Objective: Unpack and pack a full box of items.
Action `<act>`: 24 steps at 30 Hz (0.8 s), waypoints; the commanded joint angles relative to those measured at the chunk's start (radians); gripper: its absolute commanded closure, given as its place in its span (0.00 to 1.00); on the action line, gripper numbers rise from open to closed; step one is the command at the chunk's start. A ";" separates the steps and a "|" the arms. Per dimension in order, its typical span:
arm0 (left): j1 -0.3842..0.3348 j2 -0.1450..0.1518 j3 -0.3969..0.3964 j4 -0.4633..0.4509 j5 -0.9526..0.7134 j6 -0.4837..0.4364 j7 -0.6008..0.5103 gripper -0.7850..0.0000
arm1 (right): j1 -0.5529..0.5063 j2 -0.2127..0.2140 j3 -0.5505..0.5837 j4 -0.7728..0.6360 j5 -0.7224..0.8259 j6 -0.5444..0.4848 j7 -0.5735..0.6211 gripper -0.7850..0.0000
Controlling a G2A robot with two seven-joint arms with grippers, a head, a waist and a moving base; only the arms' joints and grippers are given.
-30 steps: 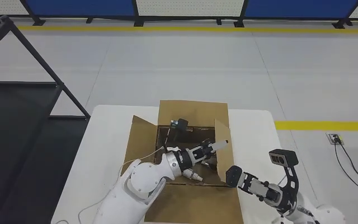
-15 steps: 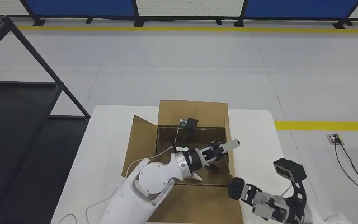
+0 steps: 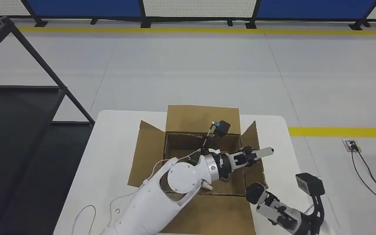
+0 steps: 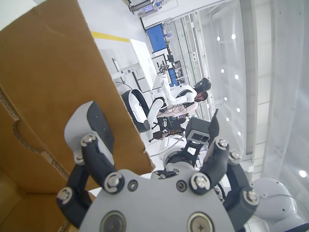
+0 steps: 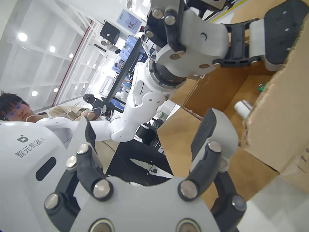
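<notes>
The box (image 3: 202, 117) has its flaps open, with a white item (image 5: 242, 108) and a green item (image 5: 262, 87) on its floor, so I judge unpacking barely begun. My left gripper (image 3: 258, 154) is spread at the box's right flap (image 3: 249, 132). My right gripper (image 3: 257, 192) hangs spread, empty, off its near right corner.

Only 智元机器人 on the white robot body is legible: black marks (image 5: 302, 161) on the cardboard box (image 5: 277, 121) are cut off, the wall poster (image 5: 128, 22) too small.

Bright, even light comes from round ceiling lamps (image 4: 233, 36), which glare white in both wrist views. The box (image 3: 202, 119) is shaded inside. Straight lines bend near the wrist views' edges.
</notes>
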 commanded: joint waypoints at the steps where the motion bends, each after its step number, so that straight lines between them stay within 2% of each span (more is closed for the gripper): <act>1: 0.001 -0.003 -0.001 0.012 0.001 -0.009 -0.006 0.00 | -0.011 0.001 0.020 0.004 -0.008 0.010 -0.030 0.00; 6: 0.029 -0.002 -0.026 -0.014 0.023 -0.029 0.013 0.00 | -0.009 0.003 0.040 0.001 -0.077 0.084 -0.133 0.00; 11: 0.104 0.025 -0.125 -0.141 0.108 -0.045 0.058 0.00 | 0.002 0.005 0.046 0.013 -0.117 0.147 -0.195 0.00; 18: 0.319 0.086 -0.357 -0.421 0.282 -0.023 0.086 0.00 | 0.023 0.013 0.075 0.060 -0.107 0.209 -0.189 0.00; 24: 0.525 0.121 -0.546 -0.623 0.353 -0.034 0.117 0.00 | 0.051 0.020 0.074 0.108 -0.072 0.236 -0.158 0.00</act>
